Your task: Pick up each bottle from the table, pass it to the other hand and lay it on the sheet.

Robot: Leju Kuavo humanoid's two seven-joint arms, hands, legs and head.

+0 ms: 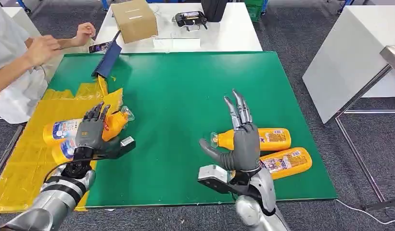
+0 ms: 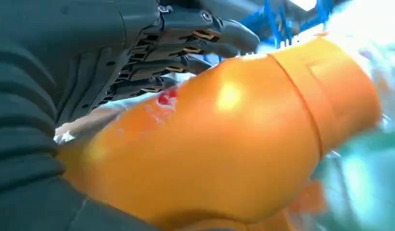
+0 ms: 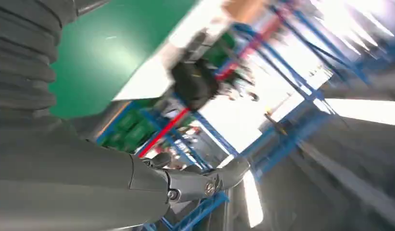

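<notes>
Left hand (image 1: 91, 129) is gripping an orange bottle (image 1: 113, 123) over the yellow sheet (image 1: 22, 168); right hand (image 1: 241, 137) is hovering empty, fingers spread wide.

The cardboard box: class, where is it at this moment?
In the head view the cardboard box sits on the white table beyond the green mat, toward the left, near the person's hands.

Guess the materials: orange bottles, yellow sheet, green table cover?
Orange bottle in the left robot hand: looks like glossy plastic, judging by the bright highlight. Two orange bottles on the green cover: same look, printed labels. Crinkled yellow sheet: thin plastic film or foil, creased and shiny. Green table cover: flat matte mat; material unclear.
</notes>
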